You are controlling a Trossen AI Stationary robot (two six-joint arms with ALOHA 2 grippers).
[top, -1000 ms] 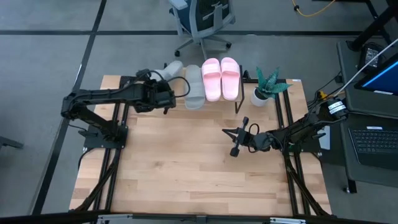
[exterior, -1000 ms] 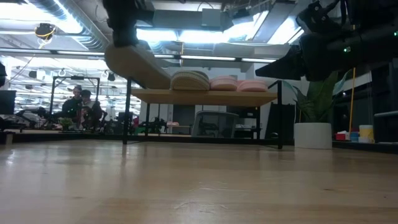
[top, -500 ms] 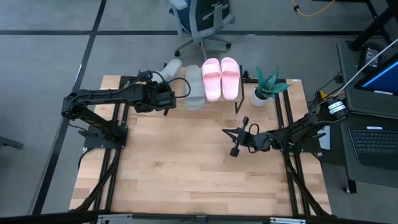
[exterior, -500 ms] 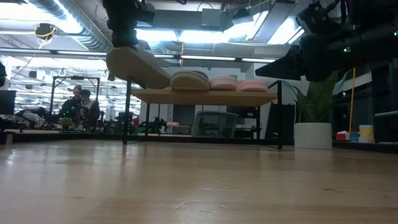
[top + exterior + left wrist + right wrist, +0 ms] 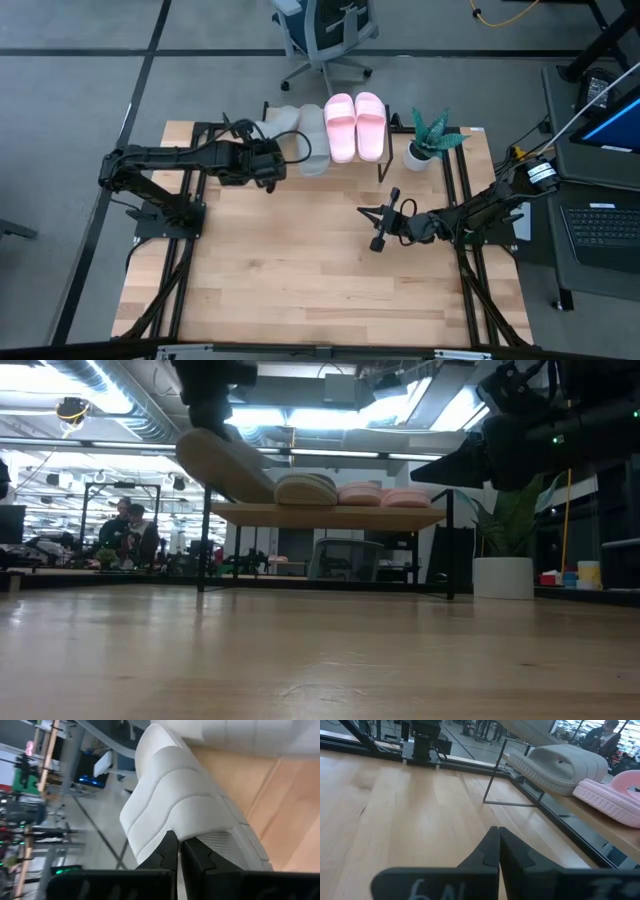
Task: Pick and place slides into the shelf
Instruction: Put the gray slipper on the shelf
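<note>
Last grey slide (image 5: 281, 122) hangs tilted over the shelf's (image 5: 330, 515) free left end, beside the other grey slide (image 5: 313, 140) and pink pair (image 5: 354, 126). Your L gripper (image 5: 268, 160) pinches its strap, likely to slot it alongside. R gripper (image 5: 379, 226) sits clenched, empty, mid-table, out of the way.

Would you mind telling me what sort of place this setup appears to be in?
Probably a robotics lab or workshop: an office chair and a laptop flank the table, and the low view shows exposed ceiling ducts over equipment benches.
</note>
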